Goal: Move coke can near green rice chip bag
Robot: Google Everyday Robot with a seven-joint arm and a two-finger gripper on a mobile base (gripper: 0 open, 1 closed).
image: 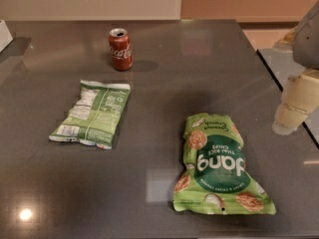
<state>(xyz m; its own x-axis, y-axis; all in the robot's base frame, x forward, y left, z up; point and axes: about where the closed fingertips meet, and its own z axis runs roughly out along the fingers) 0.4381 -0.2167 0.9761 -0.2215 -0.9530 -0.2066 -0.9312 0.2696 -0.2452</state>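
Note:
The coke can [120, 49] stands upright at the back left of the dark grey table [164, 93], red with white script and a silver top. The green rice chip bag [218, 164] lies flat at the front right, bright green with white "dang" lettering seen upside down. The two are far apart. My gripper [293, 106] hangs at the right edge of the view, over the table's right edge, to the upper right of the bag and far from the can. It holds nothing that I can see.
A flatter pale green-and-white bag [92, 113] with a nutrition label lies at the left middle, between the can and the front of the table. A white object [4, 34] sits at the far left edge. A second surface [279, 63] adjoins the table's right side.

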